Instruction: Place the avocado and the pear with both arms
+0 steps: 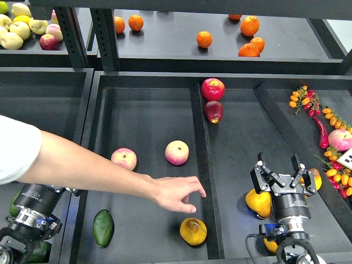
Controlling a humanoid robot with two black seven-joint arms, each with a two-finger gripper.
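Observation:
The dark green avocado [103, 227] lies near the front left of the middle bin. Near that bin's front right corner rests the yellow-orange pear [193, 231], with a brown patch on top. A person's bare hand [179, 193] reaches in from the left and hovers just above the pear. My right gripper [282, 171] stands open and empty in the right bin, apart from both fruits. My left arm [33, 206] shows at the lower left; the person's forearm covers its fingers.
Two pink-yellow apples [124, 158] [177, 152] sit mid-bin. A raised divider [201, 165] splits the bins. A yellow pear [258, 202] lies just left of my right wrist. Red fruits [212, 89] sit farther back; chilies and small tomatoes [324, 137] fill the right side.

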